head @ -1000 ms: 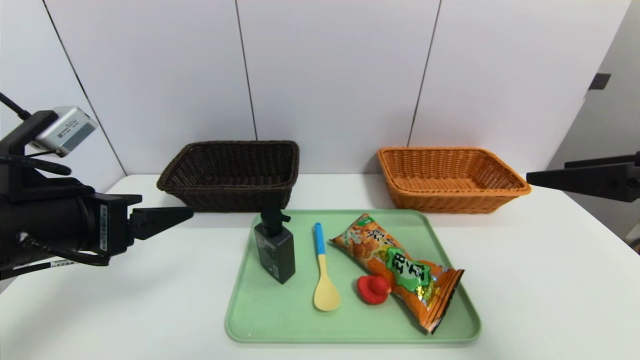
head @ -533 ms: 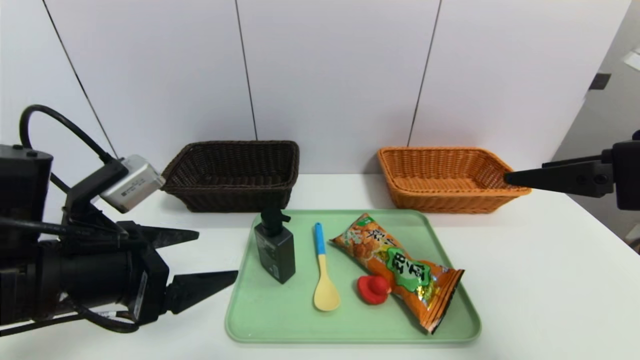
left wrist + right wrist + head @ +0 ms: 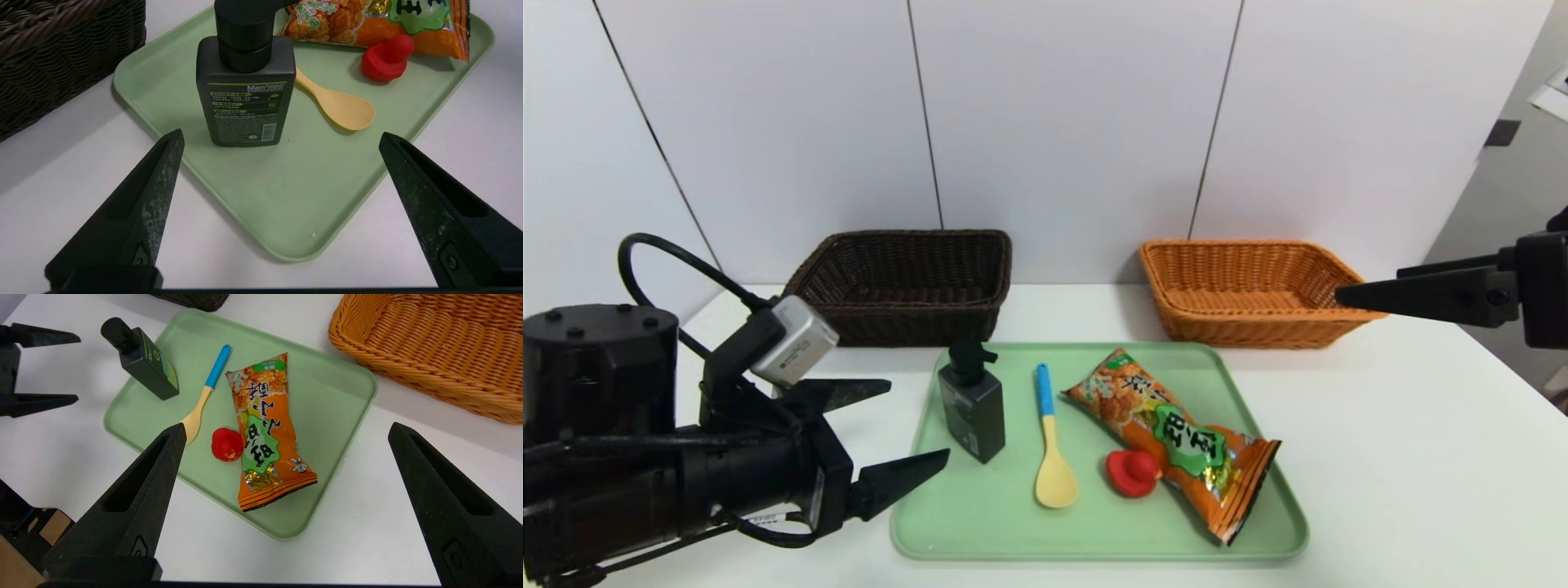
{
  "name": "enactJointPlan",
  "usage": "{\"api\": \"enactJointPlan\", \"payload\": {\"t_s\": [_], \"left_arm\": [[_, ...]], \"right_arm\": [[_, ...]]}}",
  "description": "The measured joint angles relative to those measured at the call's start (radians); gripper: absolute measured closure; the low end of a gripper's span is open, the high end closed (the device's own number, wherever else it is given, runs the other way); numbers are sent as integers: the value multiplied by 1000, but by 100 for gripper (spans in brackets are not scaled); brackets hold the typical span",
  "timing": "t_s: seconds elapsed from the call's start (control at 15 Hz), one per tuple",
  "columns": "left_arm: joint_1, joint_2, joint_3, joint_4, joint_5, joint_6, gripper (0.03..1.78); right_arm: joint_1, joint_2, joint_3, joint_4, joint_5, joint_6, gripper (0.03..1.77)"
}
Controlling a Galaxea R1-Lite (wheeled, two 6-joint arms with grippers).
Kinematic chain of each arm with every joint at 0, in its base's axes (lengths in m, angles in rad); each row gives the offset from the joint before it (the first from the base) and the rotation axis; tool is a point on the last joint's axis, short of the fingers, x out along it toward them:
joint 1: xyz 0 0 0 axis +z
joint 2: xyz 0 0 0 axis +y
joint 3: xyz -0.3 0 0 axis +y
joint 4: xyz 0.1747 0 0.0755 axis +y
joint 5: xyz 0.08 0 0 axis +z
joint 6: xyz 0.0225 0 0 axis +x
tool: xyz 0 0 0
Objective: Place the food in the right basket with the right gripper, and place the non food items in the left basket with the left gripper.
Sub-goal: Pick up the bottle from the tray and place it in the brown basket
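Beside tray (image 3: 915, 523), left tool (image 3: 907, 433) wide, level.

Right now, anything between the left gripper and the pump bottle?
Nothing. In the left wrist view, only bare green tray and white table lie between the open left gripper and the upright dark pump bottle; the head view agrees.

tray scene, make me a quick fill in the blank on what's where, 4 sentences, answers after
1. The pump bottle stands upright on the ____ tray.
2. The spoon has a yellow bowl and a ____ handle.
3. The red toy lies between the spoon and the ____.
4. The open left gripper is nearest the ____.

Missing words: green; blue; snack bag; pump bottle
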Motion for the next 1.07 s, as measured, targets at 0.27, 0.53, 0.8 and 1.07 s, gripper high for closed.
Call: {"api": "enactJointPlan", "payload": {"t_s": [0.27, 0.53, 0.8, 1.07], "left_arm": [[0, 89, 60, -153, 1, 45, 12], [1, 184, 73, -299, 1, 50, 12], [8, 269, 73, -419, 3, 50, 12], [12, 324, 63, -447, 6, 46, 12]], "right_arm": [[2, -8, 0, 0, -1, 19, 9], [2, -16, 1, 1, -2, 18, 9], [2, -21, 2, 3, -1, 17, 9], [2, -26, 4, 7, -3, 17, 9]]}}
